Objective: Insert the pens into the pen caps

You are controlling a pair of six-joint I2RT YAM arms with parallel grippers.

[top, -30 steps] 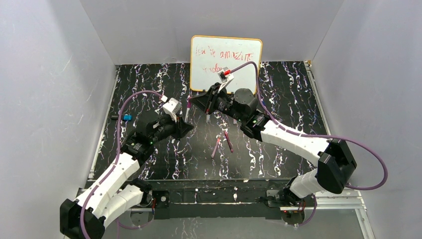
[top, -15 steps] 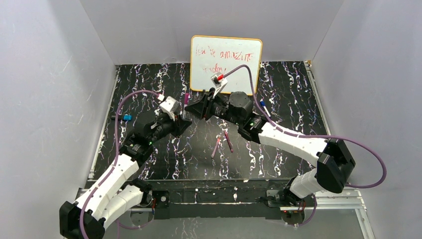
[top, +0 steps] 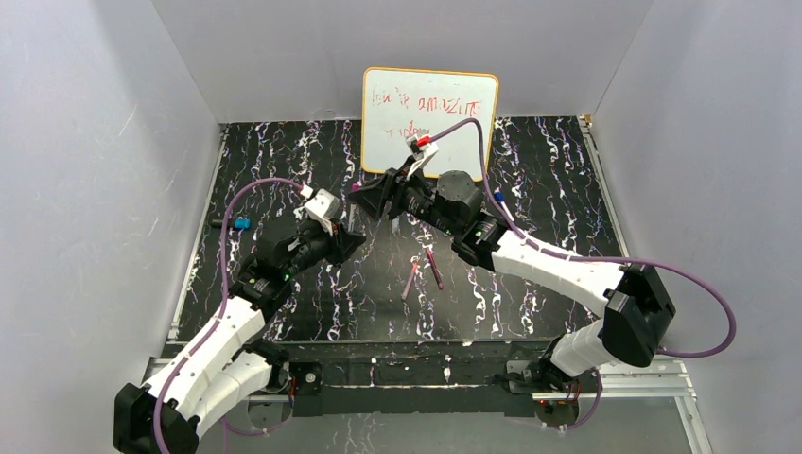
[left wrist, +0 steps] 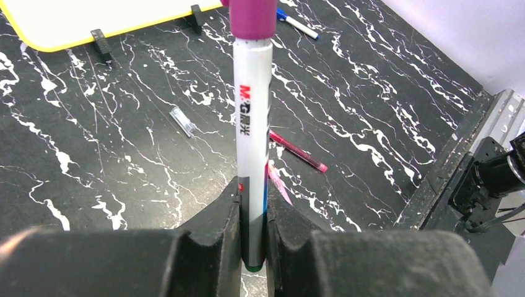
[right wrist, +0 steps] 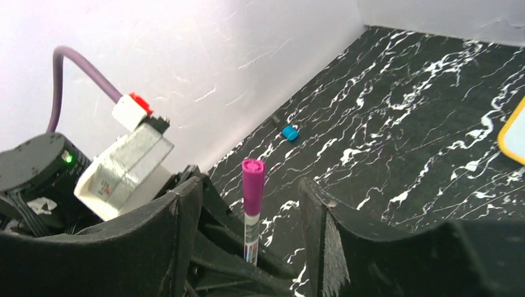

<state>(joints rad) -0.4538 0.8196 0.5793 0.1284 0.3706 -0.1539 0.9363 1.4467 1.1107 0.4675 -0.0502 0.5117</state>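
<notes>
Grip comes first: we see the left gripper (left wrist: pixel 252 213) closed tight on the lower end of a white-bodied pen (left wrist: pixel 252 136). The pen stands upright between the two dark fingers, with red and black lettering running along its barrel. A magenta cap (left wrist: pixel 252 15) sits on the pen's upper end, snug against the barrel.

From the right wrist we meet the same pen from the other side. The right gripper (right wrist: pixel 251 201) has its jaws spread wide, one finger on each side of the capped end, and neither finger touches cap or barrel. We find nothing held in it.

On the black, white-veined table (top: pixel 284 151) a pink pen (top: pixel 410 281) and a second pink pen (top: pixel 434 269) lie near the middle, close together and splayed in a narrow V, apart from both grippers. A blue-ended pen (left wrist: pixel 300 26) with a white body lies farther back, near the whiteboard's foot. A pale stubby tube (left wrist: pixel 183 120) lies alone on the table between the whiteboard and the pink pens; we cannot tell whether it is a cap. Near the left wall sits a blue cap (right wrist: pixel 289 132), with a small dark stub (right wrist: pixel 275 119) just beside it.

The whiteboard (top: pixel 463 142), yellow-rimmed and scrawled in red, stands at the far edge.
</notes>
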